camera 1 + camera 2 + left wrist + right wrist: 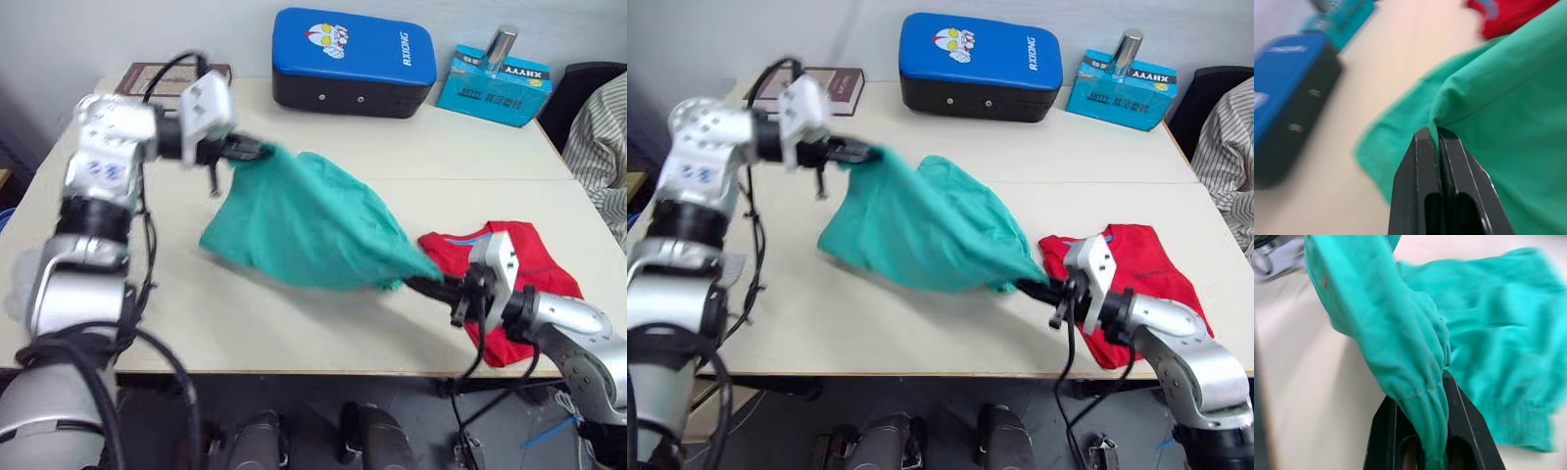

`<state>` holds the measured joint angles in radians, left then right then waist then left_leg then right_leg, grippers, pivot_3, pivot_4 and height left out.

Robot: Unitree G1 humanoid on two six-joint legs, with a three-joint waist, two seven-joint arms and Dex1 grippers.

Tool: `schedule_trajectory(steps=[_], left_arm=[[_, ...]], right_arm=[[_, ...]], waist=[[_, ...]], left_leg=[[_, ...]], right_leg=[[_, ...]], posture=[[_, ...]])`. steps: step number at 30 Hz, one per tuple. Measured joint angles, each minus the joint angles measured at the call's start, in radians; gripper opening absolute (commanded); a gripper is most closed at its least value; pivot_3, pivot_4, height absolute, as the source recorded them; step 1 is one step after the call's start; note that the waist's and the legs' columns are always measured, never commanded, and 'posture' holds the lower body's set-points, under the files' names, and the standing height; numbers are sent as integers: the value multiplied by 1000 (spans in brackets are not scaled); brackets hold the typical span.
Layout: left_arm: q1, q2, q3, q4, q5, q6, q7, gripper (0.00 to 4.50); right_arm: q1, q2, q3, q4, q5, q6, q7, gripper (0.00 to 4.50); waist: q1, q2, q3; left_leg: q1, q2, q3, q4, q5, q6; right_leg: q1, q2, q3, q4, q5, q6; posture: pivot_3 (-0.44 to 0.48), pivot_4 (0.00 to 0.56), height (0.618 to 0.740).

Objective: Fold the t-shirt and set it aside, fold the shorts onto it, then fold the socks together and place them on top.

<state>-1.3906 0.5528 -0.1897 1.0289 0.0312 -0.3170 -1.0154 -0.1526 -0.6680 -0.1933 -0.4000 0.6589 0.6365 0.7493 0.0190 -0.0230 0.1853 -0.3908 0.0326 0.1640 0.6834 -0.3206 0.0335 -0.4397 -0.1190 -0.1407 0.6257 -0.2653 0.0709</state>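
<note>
Two grippers hold the shorts (309, 223) stretched between them above the table (294, 323). The left gripper (257, 151), raised over the far left part of the table, has its black fingers (1422, 191) pressed together on a fold at one corner of the teal fabric; the left wrist view shows the cloth pinched in the narrow seam between the two fingers. The right gripper (416, 284), low and near the front edge, is clamped on the gathered elastic cuff of one leg, which bunches into a thick roll between its fingers (1464, 431) in the right wrist view. From the higher left corner the shorts slope down toward the right gripper, and the middle of the cloth sags in a broad drape; whether its lowest edge touches the table cannot be told. The t-shirt (524, 264) lies flat on the table at the right front, red with a thin blue collar band, just behind and beside the right gripper's wrist, partly covered by that arm. At the back of the table sits a blue and black padded case (353, 61) with a cartoon face printed on its lid, and to its right a teal box (495, 88) with a silver can (501, 47) standing on top. A dark brown book (835, 88) lies at the far left corner. Striped cloth (600, 147) shows at the right edge, beyond the table.
</note>
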Motion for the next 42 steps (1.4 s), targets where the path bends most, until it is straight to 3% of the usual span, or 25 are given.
schedule_trajectory(steps=[6,9,14,15,17,22,25,28,29,31,33,36,39,42], left_arm=[[-87,-133,-118,290,259,-93,445,29],[-85,-179,-168,346,358,-66,587,29],[-60,-199,-146,359,386,-33,657,29],[-51,-205,-125,361,380,-29,658,207],[-41,-218,-74,364,354,-15,659,616],[-41,-189,48,363,284,-13,659,2162],[-41,-133,123,358,233,-33,611,3038],[-11,-79,197,333,155,-76,447,3967],[2,-70,212,327,138,-89,392,4281],[44,-55,231,299,88,-131,209,4449],[117,-25,232,243,40,-195,-52,4449],[243,22,209,198,27,-265,-279,4449],[324,47,200,176,25,-314,-344,4449],[344,50,167,167,64,-361,-268,4449]], right_arm=[[-116,76,47,88,-95,77,-202,0],[-147,136,75,99,-130,130,-300,0],[-147,180,78,98,-152,170,-380,0],[-144,193,70,97,-153,175,-399,0],[-127,215,49,80,-151,181,-434,649],[-51,176,7,-7,-182,167,-459,2285],[-12,113,-37,-26,-240,101,-455,3302],[14,27,-47,-45,-298,9,-399,4352],[16,13,-46,-54,-303,-11,-377,4500],[13,-5,-22,-93,-288,-35,-305,4500],[13,-48,81,-168,-266,-55,-200,4500],[-4,-57,244,-215,-324,-88,-151,4500],[-69,-35,390,-181,-462,-97,-184,4500],[-142,5,522,-96,-625,-96,-245,4500]], waist=[[-21,-1,0],[-23,-1,1],[-22,-1,1],[-22,-1,1],[-21,-1,1],[-21,-1,1],[-26,-1,1],[-28,-1,1],[-28,-1,1],[-29,-1,1],[-37,-1,1],[-49,-1,1],[-48,-1,0],[-38,-2,0]], left_leg=[[0,1,3,-1,-1,1],[-1,5,4,0,0,1],[-1,6,5,0,0,1],[-1,6,5,0,0,1],[-1,6,6,0,0,1],[-1,6,6,0,0,1],[0,6,7,-1,-1,1],[1,7,9,-1,-1,0],[1,8,9,-1,-1,0],[1,8,10,0,-1,0],[2,9,10,0,-1,-1],[2,8,10,0,-1,-1],[1,10,9,2,-1,-1],[0,8,8,3,-1,-1]], right_leg=[[-3,0,3,0,1,1],[-5,1,5,2,1,1],[-5,1,5,2,1,1],[-5,1,5,2,1,1],[-5,1,5,2,1,1],[-5,1,5,2,1,2],[-5,2,7,2,1,2],[-5,3,8,2,1,2],[-5,4,8,2,1,2],[-5,4,8,2,1,2],[-5,5,8,2,0,1],[-5,5,8,3,0,1],[-5,4,8,3,0,1],[-5,3,7,4,0,1]], posture=[[0,150,740],[0,150,740],[0,150,740],[0,150,740],[0,150,740],[0,150,740],[0,150,740],[0,150,740],[0,150,740],[0,150,740],[0,150,740],[0,150,740],[0,150,740],[0,150,740]])
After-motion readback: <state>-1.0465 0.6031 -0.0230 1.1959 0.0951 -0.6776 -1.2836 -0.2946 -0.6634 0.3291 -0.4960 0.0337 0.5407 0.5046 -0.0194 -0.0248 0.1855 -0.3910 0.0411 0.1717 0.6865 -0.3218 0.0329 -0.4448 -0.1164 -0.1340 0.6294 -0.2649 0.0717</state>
